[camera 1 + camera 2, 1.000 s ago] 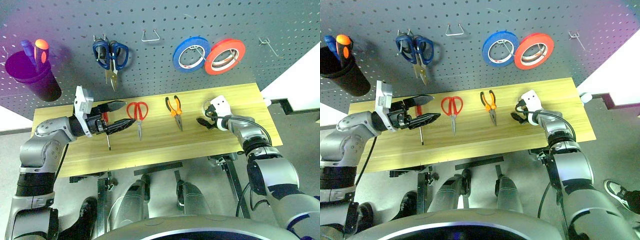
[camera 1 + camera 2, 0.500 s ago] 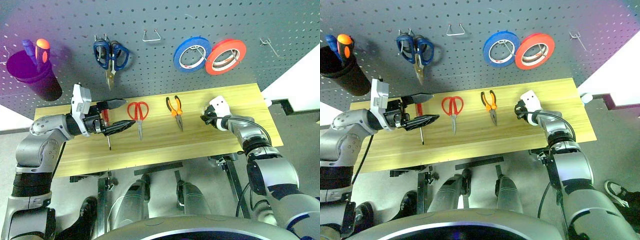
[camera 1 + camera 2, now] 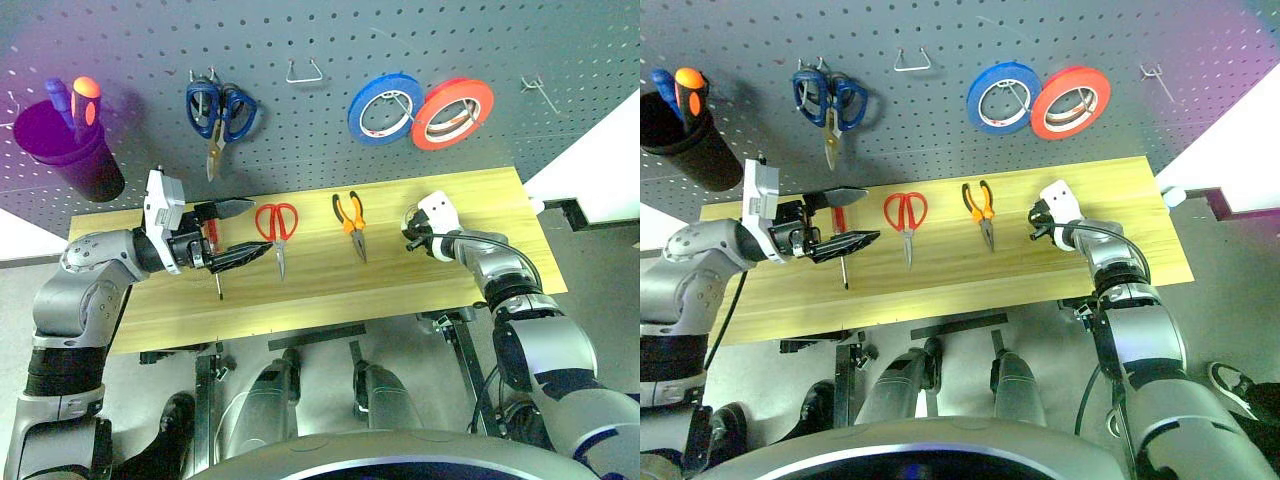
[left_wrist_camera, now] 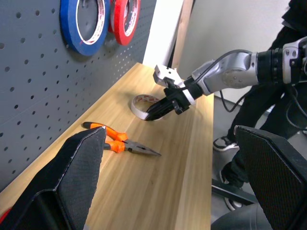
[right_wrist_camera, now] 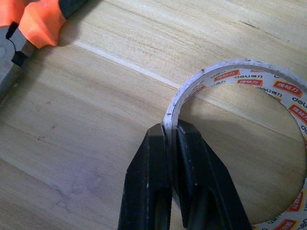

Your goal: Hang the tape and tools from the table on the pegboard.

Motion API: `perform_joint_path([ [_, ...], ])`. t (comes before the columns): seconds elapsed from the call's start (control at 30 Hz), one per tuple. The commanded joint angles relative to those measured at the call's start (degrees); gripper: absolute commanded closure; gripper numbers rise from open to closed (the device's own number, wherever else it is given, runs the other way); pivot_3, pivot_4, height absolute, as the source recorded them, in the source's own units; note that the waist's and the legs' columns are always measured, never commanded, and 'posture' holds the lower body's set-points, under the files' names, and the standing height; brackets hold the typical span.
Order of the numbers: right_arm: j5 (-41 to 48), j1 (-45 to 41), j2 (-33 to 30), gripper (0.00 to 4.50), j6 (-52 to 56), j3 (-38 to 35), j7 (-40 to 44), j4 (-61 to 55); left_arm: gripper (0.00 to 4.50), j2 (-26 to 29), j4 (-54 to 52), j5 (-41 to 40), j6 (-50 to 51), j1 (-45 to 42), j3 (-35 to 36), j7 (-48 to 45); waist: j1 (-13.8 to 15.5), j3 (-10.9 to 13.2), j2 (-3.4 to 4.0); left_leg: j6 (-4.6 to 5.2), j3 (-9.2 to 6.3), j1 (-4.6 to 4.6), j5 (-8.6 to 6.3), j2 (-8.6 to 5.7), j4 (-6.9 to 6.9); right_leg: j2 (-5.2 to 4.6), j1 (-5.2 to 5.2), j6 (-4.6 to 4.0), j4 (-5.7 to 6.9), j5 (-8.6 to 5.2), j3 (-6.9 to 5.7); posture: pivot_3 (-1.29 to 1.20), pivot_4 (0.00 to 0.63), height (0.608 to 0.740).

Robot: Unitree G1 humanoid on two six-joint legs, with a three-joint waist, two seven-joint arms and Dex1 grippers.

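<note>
Pinched: 1 tape (image 5: pixel 230 72); not pinched: 3 tools (image 3: pixel 276 222).

We note silver-grey arm shells with black joint rings, a white wrist block on each arm, a black cable along the right forearm — both grippers' fingers (image 5: pixel 158 187) black, tapered.

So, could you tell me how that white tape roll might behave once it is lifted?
The tape is a thin, hollow ring, so probably light. The right pincer pinches only its narrow wall, so it may swing or tilt. Round as it is, it could roll if dropped on the table.
</note>
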Motion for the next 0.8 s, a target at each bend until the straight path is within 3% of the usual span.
perform_joint_path([
  [0.03, 2.3, 2.2, -0.3, 4.45, 1.6, -2.3, -0.3, -2.7, 0.00, -0.3, -1.0, -0.4, -1.0, -0.5, -0.3, -0.2, 0.0, 0.0, 0.00, -0.01, 0.00, 0.00, 0.00, 0.00, 0.00, 0.00, -0.01, 0.00, 0.00, 0.00, 0.00, 0.00, 0.365, 0.740],
  [0.8, 11.0, 8.5, -3.3, 4.45, 5.1, -11.5, -2.5, -16.2, 0.00, -4.7, 6.5, 1.1, -4.4, -7.6, -2.5, -1.7, 0.6, 0.0, 0.01, -0.04, 0.05, -0.39, 0.08, -0.02, 0.16, 0.10, -0.24, 0.06, -0.01, 0.03, -0.19, -0.06, 0.288, 0.740],
])
